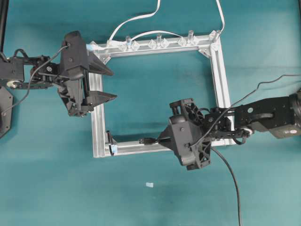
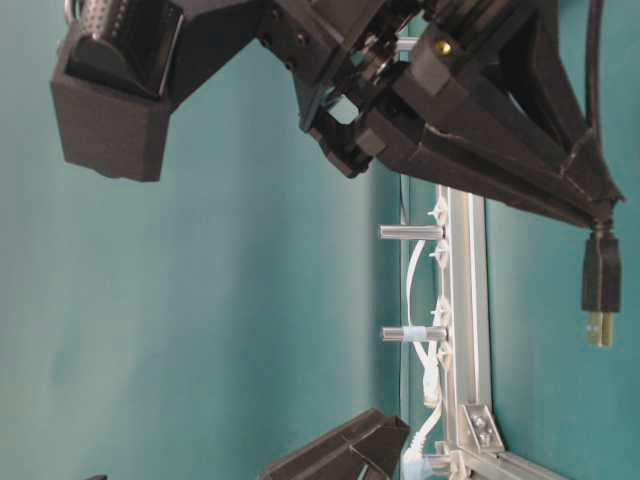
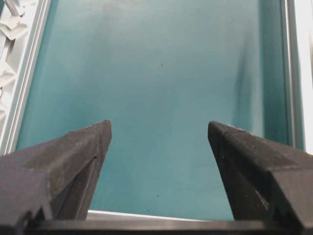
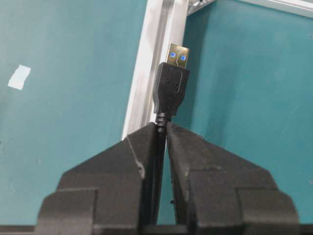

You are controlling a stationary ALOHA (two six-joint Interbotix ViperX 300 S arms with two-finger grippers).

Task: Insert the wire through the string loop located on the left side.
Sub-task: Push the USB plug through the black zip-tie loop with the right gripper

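Note:
The wire's black plug with its metal tip sticks out of my right gripper, which is shut on the black cable just behind it. The plug hovers over the frame's near bar, pointing left toward the string loop, a thin dark strand with a pale blue piece at the frame's lower left corner, a short gap away. In the right wrist view the plug stands just past my right gripper. My left gripper is open over the frame's left bar, holding nothing. The cable trails off toward the near edge.
The square aluminium frame lies on the teal table. Clear pegs stand along its far bar, and white cables run off from there. A small white scrap of tape lies on the table in front of the frame.

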